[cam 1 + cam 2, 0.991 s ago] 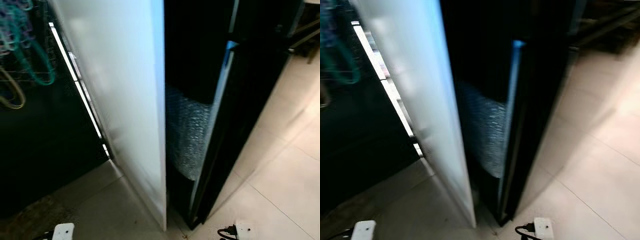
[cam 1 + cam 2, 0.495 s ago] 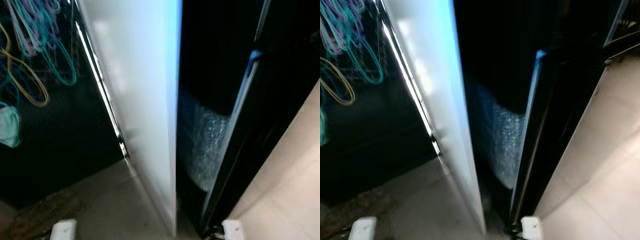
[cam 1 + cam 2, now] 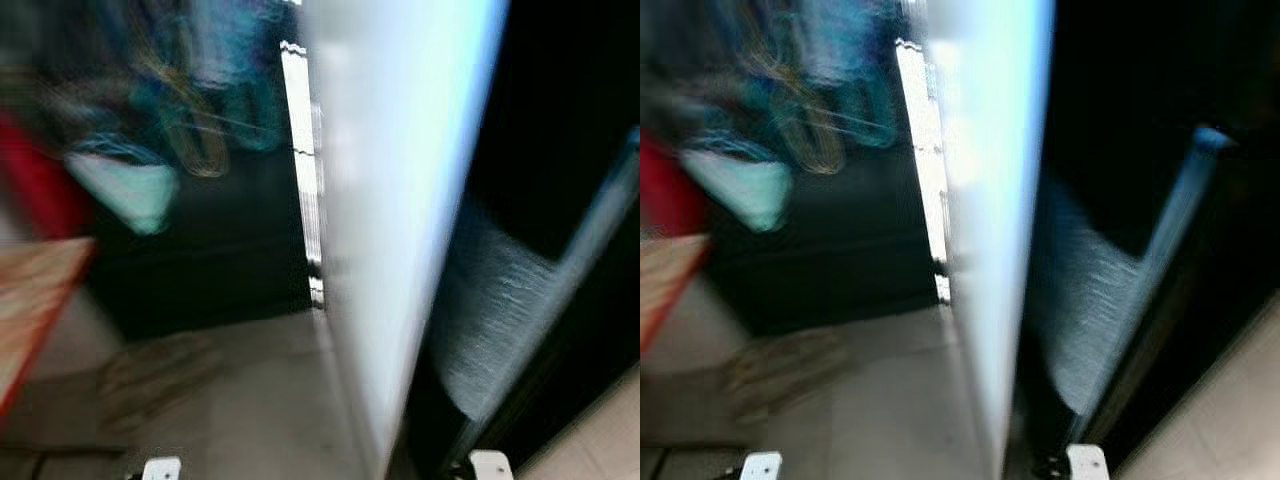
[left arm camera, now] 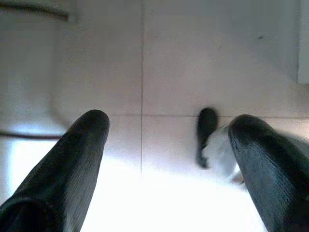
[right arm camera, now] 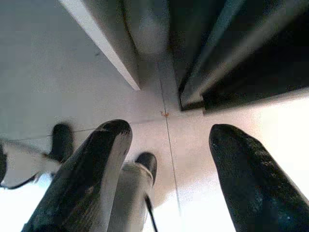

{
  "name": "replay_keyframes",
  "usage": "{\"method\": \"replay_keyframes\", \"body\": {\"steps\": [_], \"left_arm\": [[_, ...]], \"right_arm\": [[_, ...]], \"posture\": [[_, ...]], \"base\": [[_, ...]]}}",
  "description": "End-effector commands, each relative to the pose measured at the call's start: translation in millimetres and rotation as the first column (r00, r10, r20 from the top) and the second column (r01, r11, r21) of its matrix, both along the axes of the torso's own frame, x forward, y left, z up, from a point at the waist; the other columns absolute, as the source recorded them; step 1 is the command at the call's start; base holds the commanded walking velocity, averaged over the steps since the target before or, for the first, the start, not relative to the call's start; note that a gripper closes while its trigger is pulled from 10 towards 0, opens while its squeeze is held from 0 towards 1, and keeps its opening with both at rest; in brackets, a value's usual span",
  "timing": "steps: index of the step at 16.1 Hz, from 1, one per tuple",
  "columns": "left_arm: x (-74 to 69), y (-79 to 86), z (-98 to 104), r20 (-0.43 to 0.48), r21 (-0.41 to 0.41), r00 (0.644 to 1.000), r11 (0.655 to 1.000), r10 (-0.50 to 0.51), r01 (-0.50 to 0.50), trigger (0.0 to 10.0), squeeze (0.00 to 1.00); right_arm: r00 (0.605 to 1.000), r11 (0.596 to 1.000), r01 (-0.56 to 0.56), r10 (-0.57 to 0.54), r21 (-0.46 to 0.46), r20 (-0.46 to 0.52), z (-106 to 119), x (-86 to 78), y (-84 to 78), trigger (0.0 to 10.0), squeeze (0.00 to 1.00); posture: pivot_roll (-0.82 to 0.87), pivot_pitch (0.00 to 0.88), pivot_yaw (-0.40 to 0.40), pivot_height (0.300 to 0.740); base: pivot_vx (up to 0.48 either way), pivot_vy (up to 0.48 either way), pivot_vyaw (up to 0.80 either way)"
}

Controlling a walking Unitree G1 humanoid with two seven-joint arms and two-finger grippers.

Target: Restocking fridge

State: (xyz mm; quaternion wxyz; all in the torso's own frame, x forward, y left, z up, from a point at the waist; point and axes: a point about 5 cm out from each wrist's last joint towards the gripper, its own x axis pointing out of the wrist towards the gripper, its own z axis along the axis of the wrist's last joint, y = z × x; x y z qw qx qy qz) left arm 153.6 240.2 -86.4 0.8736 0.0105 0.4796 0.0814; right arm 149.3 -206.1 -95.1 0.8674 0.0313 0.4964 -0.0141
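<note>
Head views heavily blurred; the camera is swinging. Compared with half a second ago and a second ago, the whole picture has slid: the white fridge door (image 3: pixel 400 200) now sits right of centre, and more of the room on the left has come into frame, namely a red shape (image 3: pixel 35 185), a pale green blur (image 3: pixel 125 190) and the corner of an orange-patterned surface (image 3: pixel 30 300) at near left. This is read as the robot turning left, not as the things moving.

The fridge door stands ajar, seen nearly edge-on. Right of it lies the dark interior, with a frosted, bubbly panel (image 3: pixel 495 310) low inside and a second, dark door edge (image 3: pixel 590 250) further right. No shelf or stock can be made out through the blur. A bright metal strip (image 3: pixel 300 170) runs down just left of the door.

Left tool (image 4: pixel 169 145): fingers spread apart, nothing between them, pointing down at pale floor tiles (image 4: pixel 193 58). Right tool (image 5: pixel 169 145): likewise released and empty, hanging over the floor near the bottom corner of the door (image 5: pixel 120 63) and the dark fridge base (image 5: pixel 231 72). The robot's feet (image 5: pixel 63 142) show below it.

Judgement: with both tools empty and the view turning away from the open fridge, the robot is probably going to fetch an item. No stock is in hand, so restocking proper is not yet begun at this moment. Risk: the open door stands close on the right during the turn.
</note>
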Motion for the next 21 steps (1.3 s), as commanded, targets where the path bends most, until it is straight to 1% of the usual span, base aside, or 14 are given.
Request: {"method": "replay_keyframes", "body": {"steps": [1,3,4,6,10,17,21], "left_arm": [[0.0,1.3,0,0.000,0.014,1.000,1.000,-0.004,0.004,10.0,0.00],[1.1,-5.0,-1,0.002,0.006,1.000,1.000,-0.011,0.011,10.0,0.00],[1.1,-5.0,-1,0.002,0.005,1.000,1.000,-0.011,0.011,10.0,0.00],[2.1,-2.4,0,0.004,0.007,1.000,1.000,-0.009,0.009,10.0,0.00],[4.6,-2.5,1,0.011,0.010,1.000,1.000,-0.010,0.010,10.0,0.00],[9.7,1.5,5,0.030,0.012,1.000,1.000,-0.009,0.008,10.0,0.00],[10.3,1.8,5,0.032,0.013,0.999,1.000,-0.009,0.009,10.0,0.00]], "right_arm": [[1.000,0.999,-0.018,0.018,0.027,0.008,0,3.8,10.7,10.0,0.00],[0.999,0.999,-0.032,0.033,0.027,-0.004,-1,1.2,10.5,10.0,0.00],[0.999,0.999,-0.034,0.034,0.026,-0.007,-1,0.7,10.2,10.0,0.00],[0.999,0.999,-0.040,0.040,0.027,-0.010,-1,0.9,10.6,10.0,0.00],[0.998,0.997,-0.065,0.066,0.043,-0.010,-1,2.8,13.8,10.0,0.00],[0.997,0.996,-0.078,0.079,0.045,-0.008,0,4.7,15.0,10.0,0.00],[0.997,0.996,-0.082,0.083,0.045,-0.009,0,4.7,14.8,10.0,0.00]], "posture": [[-0.06,0.000,0.005,0.740],[-0.06,0.000,0.006,0.740],[-0.06,0.000,0.007,0.740],[-0.06,0.000,0.010,0.740],[-0.05,0.000,0.010,0.740],[-0.05,0.000,0.016,0.740],[-0.05,0.000,0.016,0.740]], "base": [[0.000,0.000,0.80],[0.000,0.000,0.80],[0.000,0.000,0.80],[0.000,0.000,0.80],[0.000,0.000,0.80],[0.000,0.000,0.80],[0.000,0.000,0.80]]}}
